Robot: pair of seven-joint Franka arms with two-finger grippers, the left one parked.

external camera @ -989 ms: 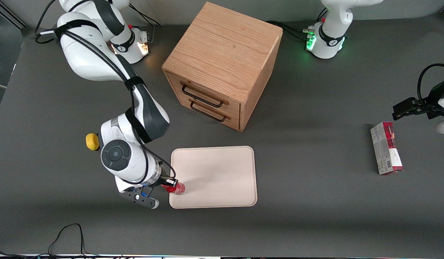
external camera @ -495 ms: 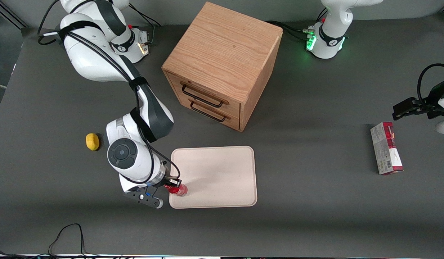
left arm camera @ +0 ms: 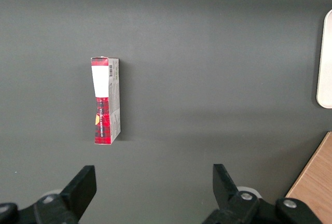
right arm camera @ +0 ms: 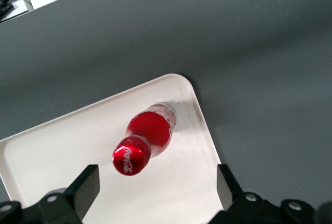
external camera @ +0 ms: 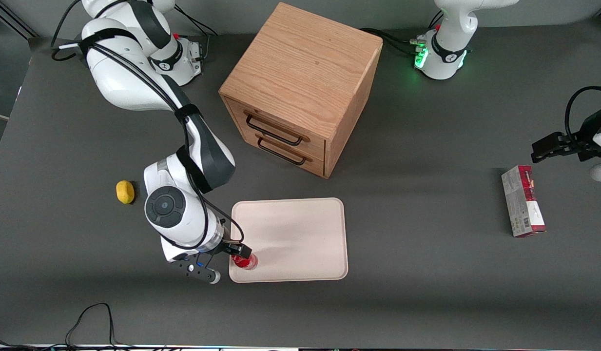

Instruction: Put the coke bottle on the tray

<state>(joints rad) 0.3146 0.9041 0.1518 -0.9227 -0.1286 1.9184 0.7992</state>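
The coke bottle (external camera: 245,261), small and red with a red cap, stands upright on the cream tray (external camera: 295,234), close to the tray's corner nearest the front camera at the working arm's end. My right gripper (external camera: 237,251) is directly above it. In the right wrist view the bottle (right arm camera: 149,130) rests on the tray (right arm camera: 62,151), with its cap between and just ahead of the fingers. The gripper (right arm camera: 154,190) is open there, and neither finger touches the bottle.
A wooden drawer cabinet (external camera: 300,83) stands farther from the front camera than the tray. A yellow lemon-like lump (external camera: 125,192) lies beside the working arm. A red-and-grey carton (external camera: 523,200) lies toward the parked arm's end and also shows in the left wrist view (left arm camera: 106,100).
The gripper carried the bottle from the tray's edge a little farther onto the tray. The bottle now stands upright, free of the fingers.
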